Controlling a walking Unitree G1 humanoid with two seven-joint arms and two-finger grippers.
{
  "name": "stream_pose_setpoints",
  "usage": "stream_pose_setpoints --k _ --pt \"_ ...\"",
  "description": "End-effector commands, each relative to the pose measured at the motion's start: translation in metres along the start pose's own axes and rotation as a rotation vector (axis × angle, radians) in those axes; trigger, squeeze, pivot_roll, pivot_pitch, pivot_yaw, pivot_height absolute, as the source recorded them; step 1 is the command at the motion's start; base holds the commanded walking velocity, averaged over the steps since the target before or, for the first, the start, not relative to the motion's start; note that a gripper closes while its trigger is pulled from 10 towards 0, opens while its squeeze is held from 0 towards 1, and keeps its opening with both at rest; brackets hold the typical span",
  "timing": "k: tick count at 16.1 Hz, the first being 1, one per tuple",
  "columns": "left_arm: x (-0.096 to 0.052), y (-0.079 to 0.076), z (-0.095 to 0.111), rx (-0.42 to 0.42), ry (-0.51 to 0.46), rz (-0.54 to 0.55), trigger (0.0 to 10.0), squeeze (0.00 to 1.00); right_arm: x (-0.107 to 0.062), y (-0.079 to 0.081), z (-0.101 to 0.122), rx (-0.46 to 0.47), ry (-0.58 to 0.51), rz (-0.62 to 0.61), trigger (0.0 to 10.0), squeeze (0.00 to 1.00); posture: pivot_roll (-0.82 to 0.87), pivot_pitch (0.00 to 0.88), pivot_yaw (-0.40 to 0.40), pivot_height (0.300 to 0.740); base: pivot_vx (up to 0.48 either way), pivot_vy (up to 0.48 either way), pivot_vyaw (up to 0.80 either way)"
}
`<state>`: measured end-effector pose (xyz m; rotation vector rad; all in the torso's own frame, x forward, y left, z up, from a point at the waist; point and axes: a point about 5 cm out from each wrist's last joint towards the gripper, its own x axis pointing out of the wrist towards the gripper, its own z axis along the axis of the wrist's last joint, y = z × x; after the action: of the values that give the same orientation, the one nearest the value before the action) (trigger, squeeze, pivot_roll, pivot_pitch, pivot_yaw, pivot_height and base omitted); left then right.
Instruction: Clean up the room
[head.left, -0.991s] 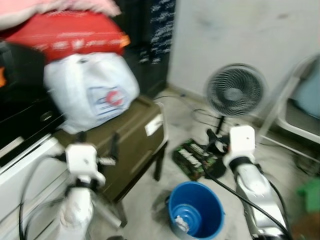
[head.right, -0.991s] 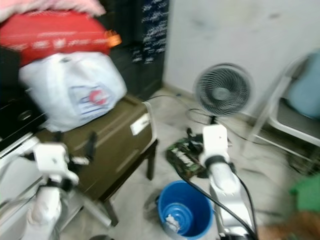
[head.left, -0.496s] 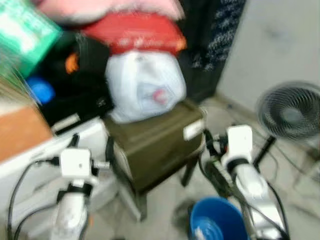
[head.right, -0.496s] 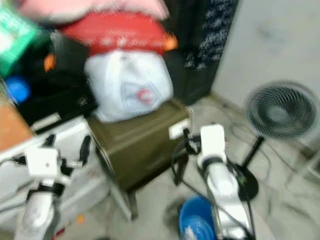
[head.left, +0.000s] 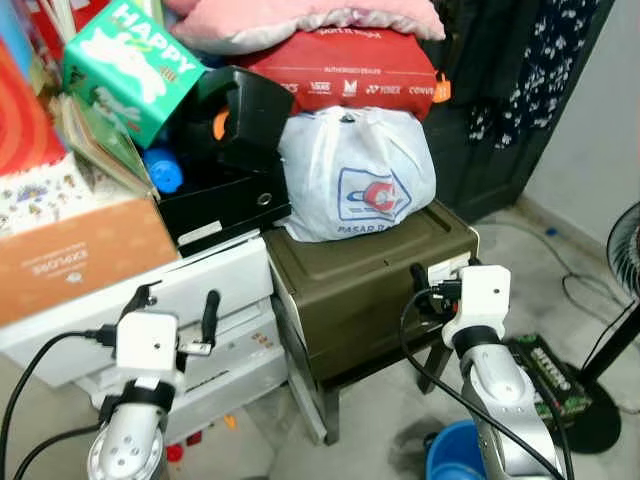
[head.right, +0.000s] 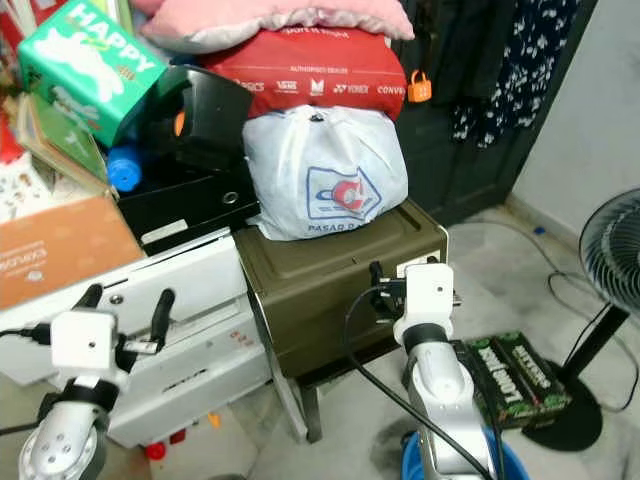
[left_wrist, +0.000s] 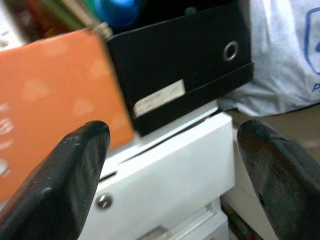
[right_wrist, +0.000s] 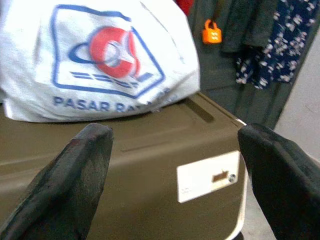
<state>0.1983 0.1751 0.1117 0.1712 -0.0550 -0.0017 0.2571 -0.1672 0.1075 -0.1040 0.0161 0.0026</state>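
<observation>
View swung left; olive trunk (head.left: 370, 275) lies lengthwise, label end (head.left: 447, 271) facing right gripper (head.left: 432, 287).

Ahead of me a white plastic bag (head.left: 355, 176) with a red and blue logo sits on an olive-green chest (head.left: 370, 270). A red pack (head.left: 340, 65) lies on the bag, a pink cushion (head.left: 310, 18) on top of that. Beside the chest stands a white cabinet (head.left: 215, 300) (an orange box (head.left: 85, 255) rests on it). A fan (head.right: 610, 260) stands near the wall.

Crinkled white plastic bag (head.left: 355, 175)
</observation>
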Motion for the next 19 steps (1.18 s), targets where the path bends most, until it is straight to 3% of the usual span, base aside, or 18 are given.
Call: stream_pose_setpoints --k 1,6,9,19 --pt "0.003 0.001 -0.002 0.009 0.014 -0.013 10.0 0.0 0.0 -0.002 0.0 -0.002 0.002 -0.014 10.0 0.0 -0.05 0.0 0.055 0.74 0.0 0.0 0.0" --pt "0.002 -0.001 0.0 0.02 0.018 -0.016 10.0 0.0 0.0 0.001 0.002 -0.016 0.01 0.046 10.0 0.0 -0.04 0.0 0.002 0.74 0.0 0.0 0.0" --pt "0.005 -0.001 0.0 -0.011 0.024 -0.028 10.0 0.0 0.002 0.002 0.002 -0.015 0.019 0.066 10.0 0.0 -0.02 0.0 -0.027 0.74 0.0 0.0 0.8" --pt "0.011 -0.004 0.003 0.014 0.042 -0.063 10.0 0.0 0.004 -0.001 0.006 -0.027 0.019 0.075 10.0 0.0 -0.04 0.0 -0.029 0.74 0.0 0.0 0.8"
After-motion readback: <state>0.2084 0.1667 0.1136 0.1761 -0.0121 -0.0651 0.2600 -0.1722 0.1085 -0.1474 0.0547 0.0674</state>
